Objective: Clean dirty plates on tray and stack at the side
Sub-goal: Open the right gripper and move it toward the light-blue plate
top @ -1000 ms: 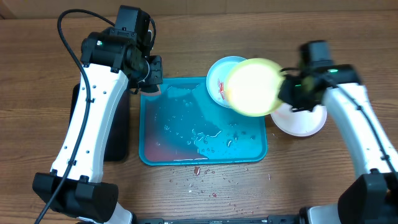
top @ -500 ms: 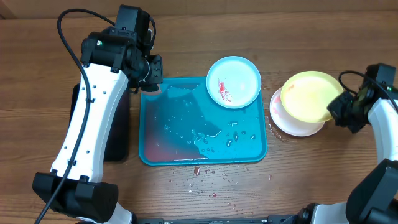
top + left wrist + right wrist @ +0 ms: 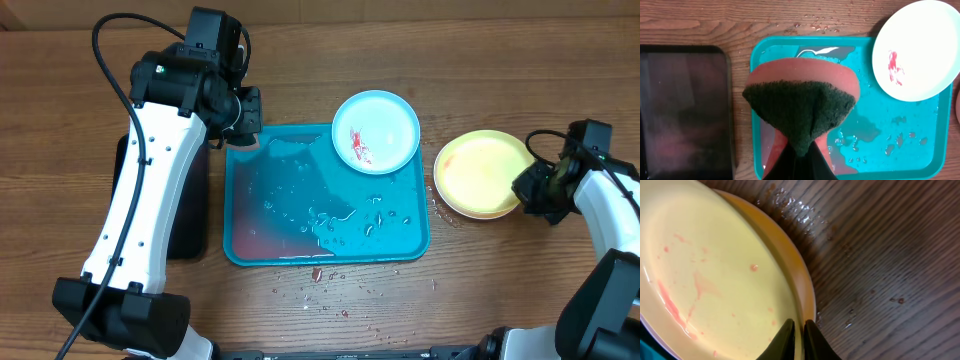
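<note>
Right claw (image 3: 797,330) straddles the rim of the yellow plate (image 3: 715,265), tips nearly together. The view's too tight to say whether it's pinching or slack. That plate sits just right of the tray (image 3: 240,250). If you back off with the rim caught, you'll drag or flip it. Pink streaks show on it, so you may be stacking it dirty. Left claw (image 3: 799,155) is clamped on the sponge (image 3: 800,107) above the tray's corner. Blue plate (image 3: 375,132) is smeared and overhangs the tray rim. Press off-centre and it tips.

Overhead: straight down, whole table (image 3: 520,60). Left wrist: down, near teal tray (image 3: 920,100). Right wrist: close, yellow plate (image 3: 715,270). Both overhead too.
</note>
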